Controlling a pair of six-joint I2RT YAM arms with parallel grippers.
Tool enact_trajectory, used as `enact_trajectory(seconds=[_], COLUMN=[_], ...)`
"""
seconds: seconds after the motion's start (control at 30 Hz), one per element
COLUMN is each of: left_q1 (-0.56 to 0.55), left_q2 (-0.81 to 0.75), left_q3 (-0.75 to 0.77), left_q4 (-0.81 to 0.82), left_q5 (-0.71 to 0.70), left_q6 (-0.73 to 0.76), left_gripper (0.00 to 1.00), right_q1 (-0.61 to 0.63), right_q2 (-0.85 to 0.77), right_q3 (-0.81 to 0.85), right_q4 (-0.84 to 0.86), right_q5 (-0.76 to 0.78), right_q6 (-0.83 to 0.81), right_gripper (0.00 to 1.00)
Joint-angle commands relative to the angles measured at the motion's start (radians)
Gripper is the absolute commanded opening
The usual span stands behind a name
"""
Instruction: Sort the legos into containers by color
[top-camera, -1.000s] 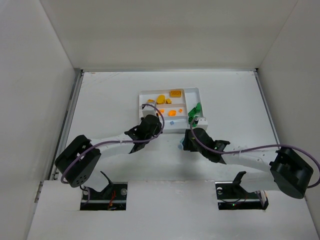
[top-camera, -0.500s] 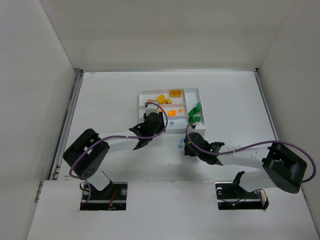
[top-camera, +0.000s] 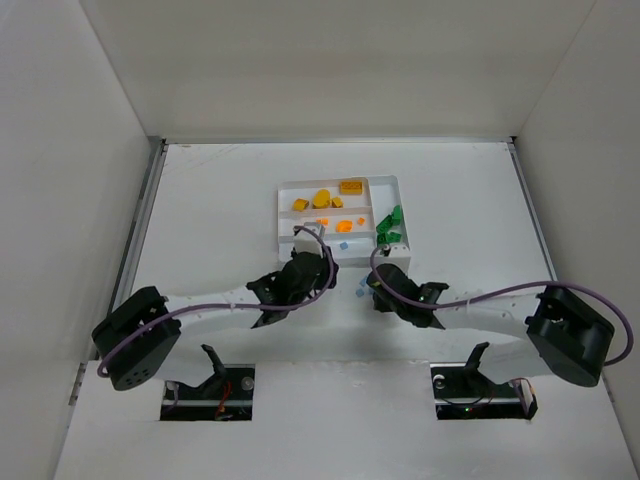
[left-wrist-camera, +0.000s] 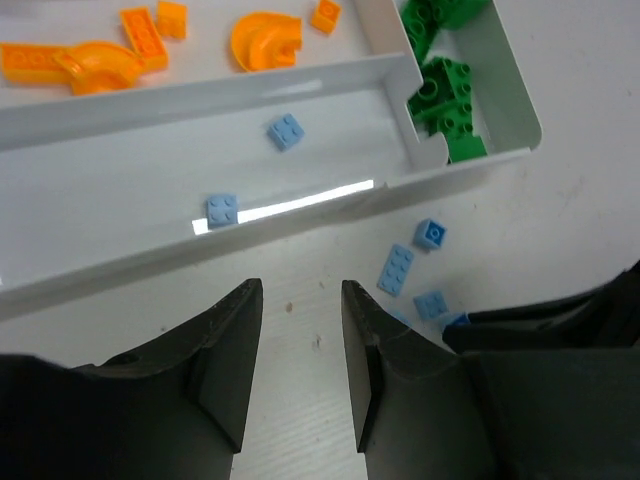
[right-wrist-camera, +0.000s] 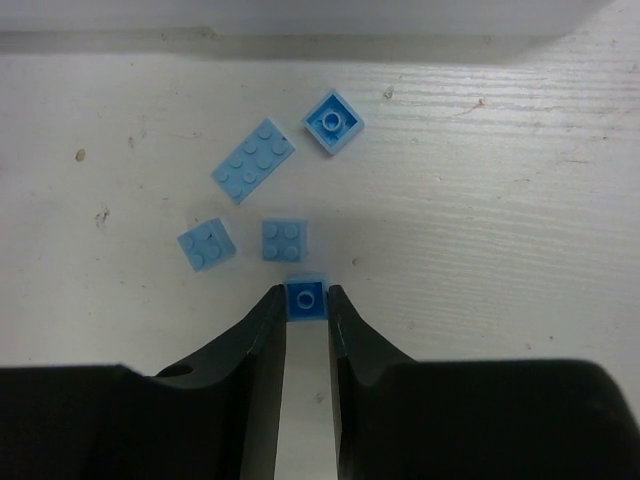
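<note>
Light-blue plastic, hard, slick and near weightless: single-stud brick (right-wrist-camera: 305, 298) sits on the counter (right-wrist-camera: 480, 200) just outside the tray (left-wrist-camera: 470, 165), beside four more blue pieces (right-wrist-camera: 253, 160). Right tool (right-wrist-camera: 306, 302) is clenched on its two flat side faces. That looks like the right hold; a skewed pinch would likely squirt it out. Left tool (left-wrist-camera: 302, 300) is released and empty, hovering at the tray's near wall. Two blue bricks (left-wrist-camera: 285, 130) lie in the nearest long section.

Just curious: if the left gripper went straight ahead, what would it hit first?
The left gripper would likely meet the white tray's near wall first, unless it rides above it; height is unclear.
</note>
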Motion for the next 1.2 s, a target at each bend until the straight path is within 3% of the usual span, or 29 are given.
enact_trajectory(seconds=[0.0,0.17,0.5,0.6,0.67,0.73,0.83,1.17], left_q1=[-0.044,-0.095,-0.19,-0.201,-0.204,-0.205,-0.213,-0.204], left_q2=[-0.039,-0.009,0.124,0.167,0.2,0.229,0.263,0.362], left_q3=[-0.042,-0.059,-0.029,-0.009,0.004,0.02,0.043,0.117], left_q4=[0.01,0.022,0.105,0.113,0.122,0.127,0.128,0.09], left_q5=[-0.017,-0.013,-0.045,-0.046,-0.049,-0.039,-0.039,-0.049], left_q6=[-0.047,-0.119,-0.16,-0.159,-0.157,-0.159,-0.146,-0.127], left_gripper=[0.34,0.35,0.39,0.39,0.39,0.39,0.4,0.39], right_q1=[0.004,-0.062,-0.188,-0.193,-0.199,-0.199,-0.199,-0.196], right_q2=[-0.064,-0.025,0.282,0.322,0.337,0.322,0.273,0.06], right_q3=[0.076,0.21,0.461,0.48,0.484,0.474,0.443,0.245], right_q4=[-0.043,-0.002,0.1,0.106,0.115,0.119,0.133,0.175], right_q5=[0.01,-0.011,-0.085,-0.086,-0.086,-0.086,-0.083,-0.073], right_q6=[-0.016,-0.119,-0.216,-0.211,-0.213,-0.205,-0.204,-0.162], right_gripper=[0.22,0.21,0.21,0.25,0.33,0.43,0.49,0.5])
